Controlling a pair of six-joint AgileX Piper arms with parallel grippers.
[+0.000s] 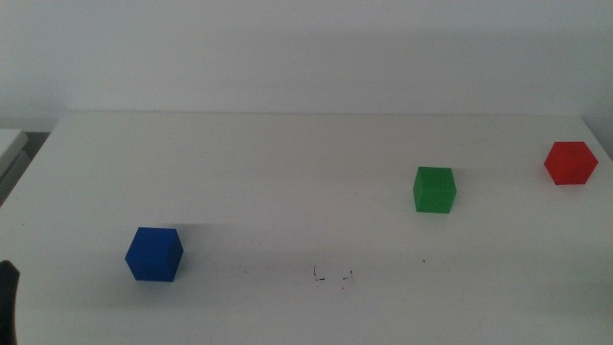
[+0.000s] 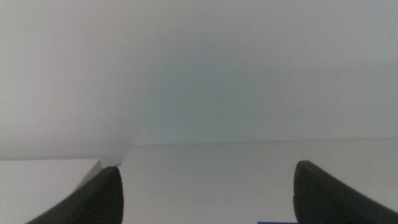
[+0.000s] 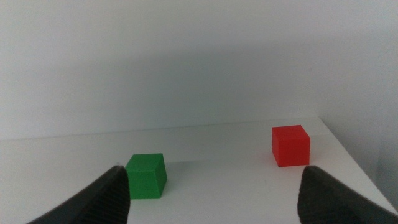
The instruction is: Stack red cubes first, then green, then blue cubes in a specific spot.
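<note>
middle view: left gripper [image 1: 8,297] waits at bottom edge; both grippers [image 3: 211,199] spread wide, empty, high over table [image 1: 287,163].

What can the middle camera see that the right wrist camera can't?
Only the middle view shows the blue cube near the table's left front, the pen-drawn corner marks of the stacking spot, a small black dot, and a dark bit of the left gripper at the bottom left edge. Only the right wrist view shows the right gripper, its jaws wide apart with nothing between them. Both show the green cube and the red cube sitting apart on the white table.
</note>
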